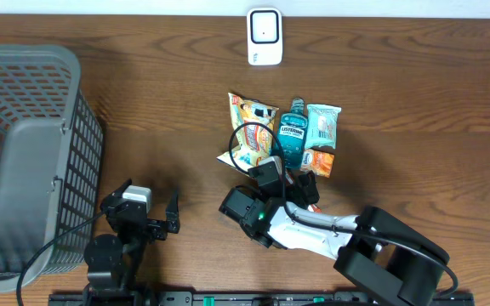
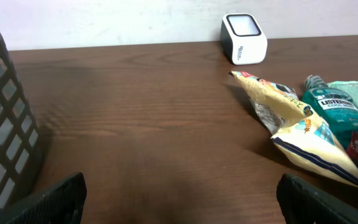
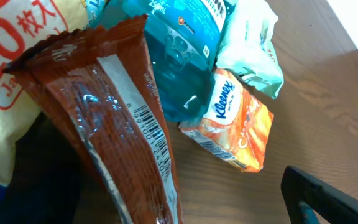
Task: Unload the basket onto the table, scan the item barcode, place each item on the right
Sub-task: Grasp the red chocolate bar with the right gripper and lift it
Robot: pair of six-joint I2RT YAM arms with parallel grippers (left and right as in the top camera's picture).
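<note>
The right hand [image 3: 182, 196] sits low over a cluster of packaged goods near the middle of the brown wooden surface [image 1: 415, 76], with its fingers spread wide. A crinkled reddish-brown foil packet [image 3: 104, 106] lies between them, and the dark right finger [image 3: 328, 199] stands clear of it. The packet's printed barcode [image 3: 157, 140] faces the wrist camera. Just beyond the packet lies a teal plastic mouthwash bottle [image 1: 293, 136]. An orange pocket-tissue pack [image 1: 320, 161] is beside it and a pale green wipes pack [image 1: 322, 126] lies further back. A yellow snack bag [image 1: 249, 127] rests on the side of the cluster toward the surface's left edge. The small white box-shaped barcode scanner [image 1: 264, 36] stands at the middle of the far edge, well apart from the cluster. The left hand [image 2: 179, 208] rests near the front edge with its fingers spread and nothing between them. It is beside a tall grey plastic mesh basket [image 1: 24, 127] that fills the left edge.
</note>
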